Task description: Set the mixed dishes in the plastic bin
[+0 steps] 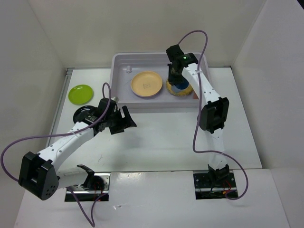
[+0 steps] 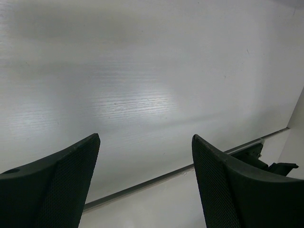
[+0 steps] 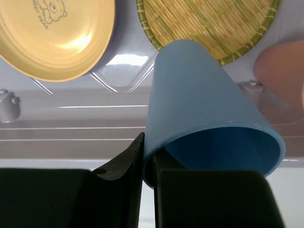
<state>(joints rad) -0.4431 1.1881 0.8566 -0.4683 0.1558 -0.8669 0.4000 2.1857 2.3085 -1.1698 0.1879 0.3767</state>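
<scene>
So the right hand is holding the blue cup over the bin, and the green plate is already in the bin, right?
Not quite. The green plate is not in the bin; the top view shows it on the table, left of the bin. The right gripper does hold the blue cup over the bin.

At far middle of the tabletop (image 1: pixel 156 137): large rectangular pale lavender-grey plastic bin (image 1: pixel 142 57). Inside it, left of centre: round orange-yellow plate (image 1: pixel 147 84) (image 3: pixel 52 38). To that plate's right: round woven tan plate (image 1: pixel 188 90) (image 3: pixel 209 23), with blue plastic cup (image 1: pixel 179 87) (image 3: pixel 204 109) over it, gripped at the rim by the right end effector (image 3: pixel 148 152). Further right: edge of salmon-red cup (image 3: pixel 280 66). Left of the bin, on the tabletop: round lime green plate (image 1: pixel 80 93), with round black plate (image 1: pixel 83 113) before it, partly under the left arm (image 1: pixel 71 137). Left end effector (image 1: pixel 129 119) (image 2: pixel 145 137) just before the bin's near-left corner.
</scene>
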